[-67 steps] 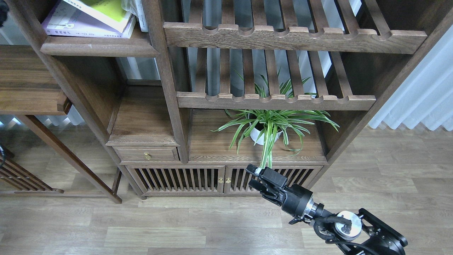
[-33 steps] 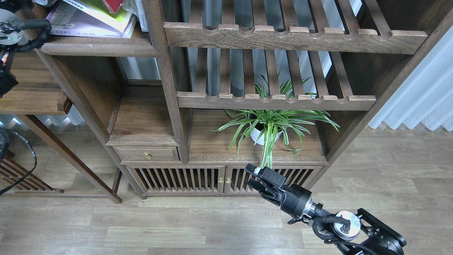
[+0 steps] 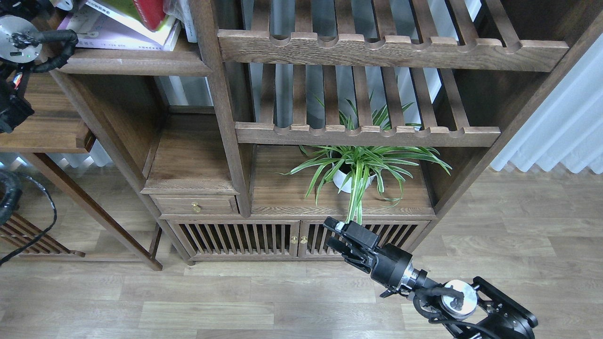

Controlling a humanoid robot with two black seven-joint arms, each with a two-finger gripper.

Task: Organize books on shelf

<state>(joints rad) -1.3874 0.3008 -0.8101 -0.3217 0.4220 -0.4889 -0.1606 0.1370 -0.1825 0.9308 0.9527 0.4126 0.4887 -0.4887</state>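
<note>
Since the earlier frames the dark red book [image 3: 150,12] has come into view over the stack at upper left, where a second ago only the yellow-green book [image 3: 123,10] and the pale lilac-white book [image 3: 101,34] showed. Left arm [image 3: 21,37] has also entered at the left edge; right gripper [image 3: 335,234] has shifted slightly up and left.

Two books lie flat and stacked on the shelf [image 3: 134,61], the solid dark board at top left: lilac-white at the bottom, yellow-green on it, with the dark red one tilted over them, partly cut by the frame edge. Clear plastic [image 3: 175,10] sits just right of the stack, against the upright post.

Left gripper: out of view, only wrist joint and cables show beside the shelf's left end.

Right of the shelf, two slatted racks [image 3: 367,47], nothing on them. Below them, a white pot [image 3: 346,181] holding a spider plant [image 3: 362,162] stands on the lower cabinet surface [image 3: 282,193]. Small drawer [image 3: 196,205] under the shelf's side, shut; slatted cabinet doors [image 3: 264,238] shut.

Right gripper hangs in front of those doors, well below the shelf, fingers slightly parted, holding nothing.
</note>
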